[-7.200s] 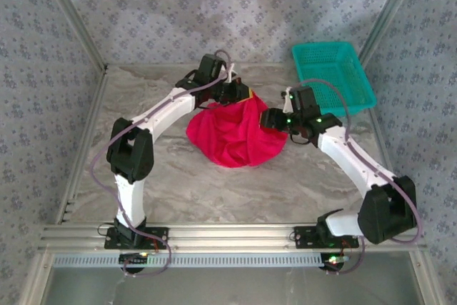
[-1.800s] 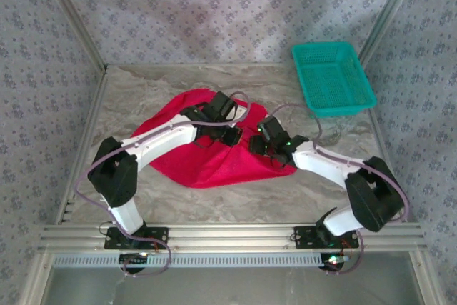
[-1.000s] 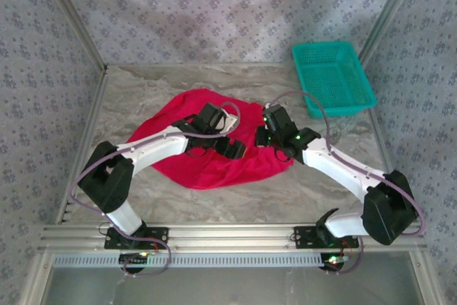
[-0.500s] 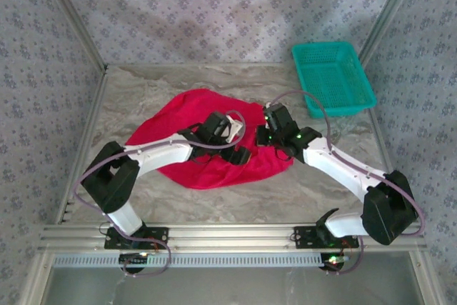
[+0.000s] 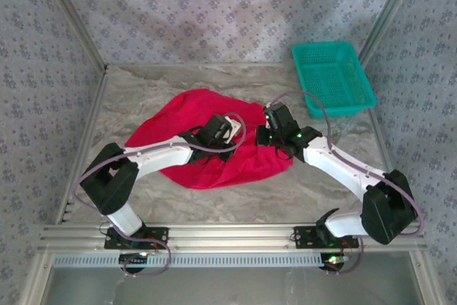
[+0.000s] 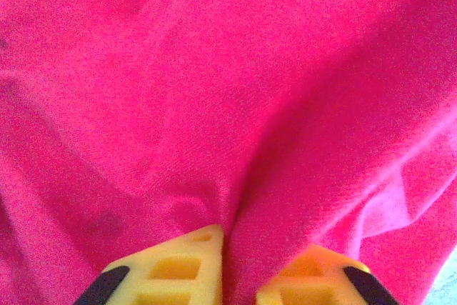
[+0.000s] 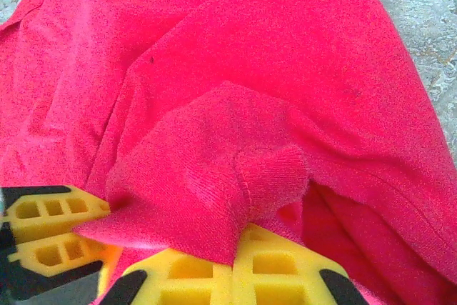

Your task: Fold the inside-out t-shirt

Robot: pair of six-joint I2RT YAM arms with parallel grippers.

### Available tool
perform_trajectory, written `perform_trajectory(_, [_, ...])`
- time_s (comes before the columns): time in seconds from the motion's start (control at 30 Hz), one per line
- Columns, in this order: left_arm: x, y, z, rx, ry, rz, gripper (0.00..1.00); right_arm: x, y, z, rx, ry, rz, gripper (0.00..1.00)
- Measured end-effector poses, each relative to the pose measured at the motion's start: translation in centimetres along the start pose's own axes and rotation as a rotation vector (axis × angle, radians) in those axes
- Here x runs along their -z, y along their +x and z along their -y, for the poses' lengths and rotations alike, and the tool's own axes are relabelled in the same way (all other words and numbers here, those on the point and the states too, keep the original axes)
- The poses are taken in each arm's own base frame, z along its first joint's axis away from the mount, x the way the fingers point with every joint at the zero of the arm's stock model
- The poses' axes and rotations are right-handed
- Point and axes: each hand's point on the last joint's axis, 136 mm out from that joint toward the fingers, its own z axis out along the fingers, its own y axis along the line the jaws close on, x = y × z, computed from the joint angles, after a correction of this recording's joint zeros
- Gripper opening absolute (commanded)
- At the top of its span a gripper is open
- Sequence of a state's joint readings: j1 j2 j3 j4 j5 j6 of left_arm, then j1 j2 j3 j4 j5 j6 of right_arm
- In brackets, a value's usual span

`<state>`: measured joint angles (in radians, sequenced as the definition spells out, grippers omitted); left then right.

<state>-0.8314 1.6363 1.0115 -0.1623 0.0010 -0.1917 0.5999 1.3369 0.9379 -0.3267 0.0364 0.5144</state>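
Observation:
The red t-shirt (image 5: 178, 141) lies spread and rumpled on the marble table, wider on the left. My left gripper (image 5: 232, 151) is down on its middle. In the left wrist view this gripper (image 6: 243, 266) has its yellow fingers (image 6: 189, 262) pressed on a raised fold of the t-shirt (image 6: 228, 91). My right gripper (image 5: 265, 138) sits at the shirt's right part. Its fingers (image 7: 285, 266) are shut together on a bunched edge of the t-shirt (image 7: 214, 176), lifted slightly off the rest. The left gripper's fingers (image 7: 43, 237) show close beside it.
A teal mesh basket (image 5: 333, 76) stands at the back right, off the cloth. Bare marble table (image 5: 285, 191) runs along the front and right. Metal frame posts and patterned walls close in the sides and back.
The left gripper is closing on a fold of the shirt and has sunk into the cloth. The right gripper has shut on the shirt and has hardly moved.

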Motion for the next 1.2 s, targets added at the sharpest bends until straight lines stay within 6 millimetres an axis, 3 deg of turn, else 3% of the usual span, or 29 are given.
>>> perform_trajectory(0.2, [1.3, -0.9, -0.3, -0.019, -0.027, 0.013, 0.08, -0.1, 0.0, 0.2, 0.008, 0.01, 0.0, 0.0])
perform_trajectory(0.23, [1.5, -1.0, -0.4, -0.022, -0.03, 0.014, 0.12, -0.2, 0.1, 0.4, 0.011, 0.019, -0.002, 0.0])
perform_trajectory(0.3, [1.9, -0.9, -0.4, -0.038, -0.031, 0.012, 0.33, -0.4, 0.3, 0.9, 0.012, 0.04, -0.014, 0.0])
perform_trajectory(0.37, [2.3, -1.0, -0.3, -0.043, -0.028, 0.014, 0.46, -0.5, 0.4, 1.6, 0.006, 0.061, -0.024, 0.0])
perform_trajectory(0.4, [2.4, -1.1, -0.3, -0.043, -0.021, 0.018, 0.46, -0.6, 0.4, 1.9, 0.002, 0.068, -0.028, 0.0])
perform_trajectory(0.47, [2.5, -1.3, -0.1, -0.028, 0.0, 0.02, 0.37, -0.5, 0.3, 2.4, 0.0, 0.078, -0.031, 0.0])
perform_trajectory(0.53, [2.4, -1.1, 0.1, -0.018, 0.02, 0.019, 0.38, -0.5, 0.2, 2.4, -0.002, 0.08, -0.03, 0.0])
perform_trajectory(0.6, [2.2, -0.5, 0.2, -0.014, 0.04, 0.007, 0.55, -0.3, -0.1, 2.3, -0.002, 0.077, -0.024, 0.0])
perform_trajectory(0.7, [1.9, 0.4, 0.6, 0.006, 0.075, -0.008, 0.71, -0.3, -0.4, 2.2, 0.002, 0.074, -0.019, 0.0])
perform_trajectory(0.83, [1.5, 1.8, 1.2, 0.033, 0.124, -0.022, 0.81, -0.2, -0.4, 2.3, 0.001, 0.077, -0.018, 0.0])
perform_trajectory(0.93, [1.6, 2.9, 1.5, 0.048, 0.151, -0.029, 0.8, -0.3, -0.5, 2.5, -0.003, 0.079, -0.018, 0.0])
perform_trajectory(1.1, [1.4, 2.8, 1.6, 0.06, 0.167, -0.016, 0.61, -0.3, -0.6, 2.3, -0.005, 0.071, -0.022, 0.0])
perform_trajectory(1.2, [0.6, 3.0, 1.4, 0.055, 0.16, -0.022, 0.57, -0.3, -0.5, 2.2, -0.005, 0.067, -0.025, 0.0])
